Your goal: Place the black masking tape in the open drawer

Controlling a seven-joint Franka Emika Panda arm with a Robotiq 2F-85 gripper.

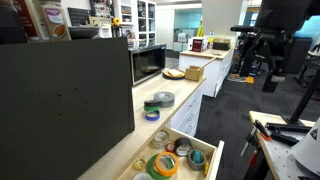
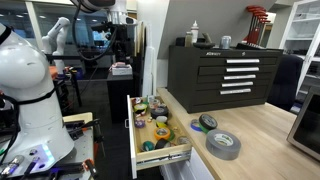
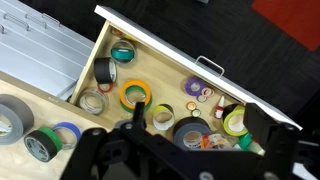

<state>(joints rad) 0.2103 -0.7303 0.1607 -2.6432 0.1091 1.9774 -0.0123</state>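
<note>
The black masking tape (image 3: 40, 143), a dark ring against a green roll, lies on the wooden counter between the wide grey roll (image 3: 10, 118) and the small blue roll (image 3: 68, 130). It shows in both exterior views (image 1: 152, 105) (image 2: 207, 122). The open drawer (image 3: 170, 42) has a white front panel and pale sides and holds several tape rolls; it shows in both exterior views (image 1: 212, 160) (image 2: 133, 130). My gripper (image 3: 195, 125) is open and empty. It hangs high above the drawer, well away from the tape, as both exterior views show (image 1: 258, 62) (image 2: 120, 45).
A microwave (image 1: 148, 63) and a plate (image 1: 174, 72) stand further along the counter. A black tool chest (image 2: 222, 72) sits on the counter by the open drawer. Its side shows as a large dark panel (image 1: 65, 100).
</note>
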